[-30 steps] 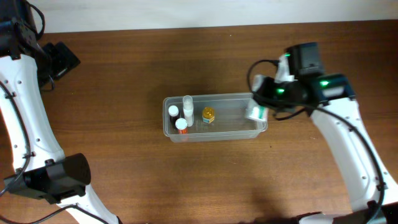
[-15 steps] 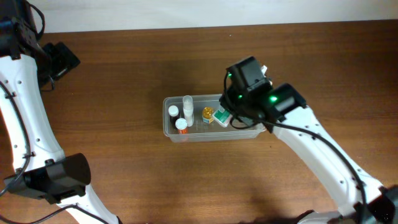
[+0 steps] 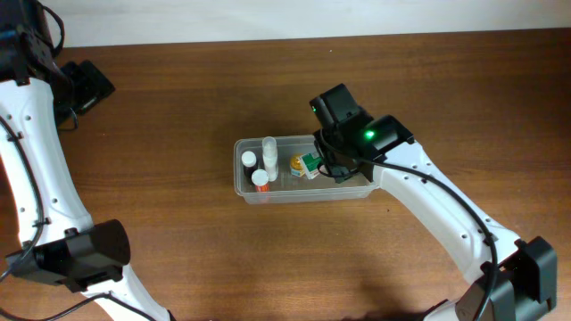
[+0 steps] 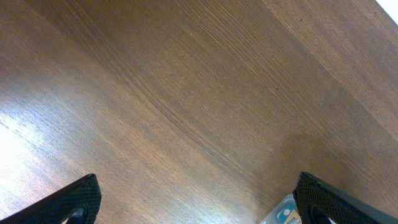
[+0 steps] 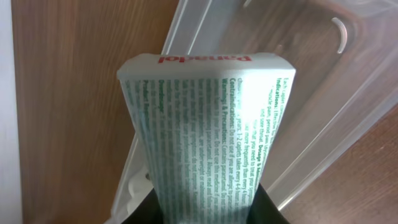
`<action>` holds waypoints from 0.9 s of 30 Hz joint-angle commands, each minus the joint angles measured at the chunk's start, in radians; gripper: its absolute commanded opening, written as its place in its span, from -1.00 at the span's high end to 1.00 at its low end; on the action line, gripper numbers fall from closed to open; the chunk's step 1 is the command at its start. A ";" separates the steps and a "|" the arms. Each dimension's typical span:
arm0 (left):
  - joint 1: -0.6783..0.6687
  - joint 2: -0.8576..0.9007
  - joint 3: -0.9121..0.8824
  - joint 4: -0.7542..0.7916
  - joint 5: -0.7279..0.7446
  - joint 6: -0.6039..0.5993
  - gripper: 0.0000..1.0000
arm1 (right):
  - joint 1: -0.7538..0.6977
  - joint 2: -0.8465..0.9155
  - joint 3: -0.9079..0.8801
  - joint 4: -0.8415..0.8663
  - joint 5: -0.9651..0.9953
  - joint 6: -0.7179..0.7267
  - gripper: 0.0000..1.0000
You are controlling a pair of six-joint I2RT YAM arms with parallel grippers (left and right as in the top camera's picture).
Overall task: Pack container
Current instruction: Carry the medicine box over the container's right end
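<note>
Carton over the container, ready to set down.

My right gripper [image 3: 321, 159] is clamped on the white-and-green carton [image 5: 208, 137], hanging over the middle of the container [image 3: 361, 187], whose long axis runs left to right below me. Bottles [image 3: 259, 169] crowd its left end, and open room lies toward its right end. My left gripper [image 4: 199, 205], jaws wide apart, sits well off to the container's left.
</note>
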 commanded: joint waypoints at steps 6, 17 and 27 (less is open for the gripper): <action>0.002 -0.010 0.010 0.000 0.003 0.016 -1.00 | 0.005 0.025 -0.042 -0.018 0.113 0.097 0.54; 0.002 -0.010 0.010 0.000 0.003 0.016 -1.00 | 0.005 0.074 -0.045 -0.034 0.122 0.136 0.53; 0.002 -0.010 0.010 0.000 0.003 0.016 -0.99 | 0.005 0.106 -0.045 -0.045 0.131 0.150 0.53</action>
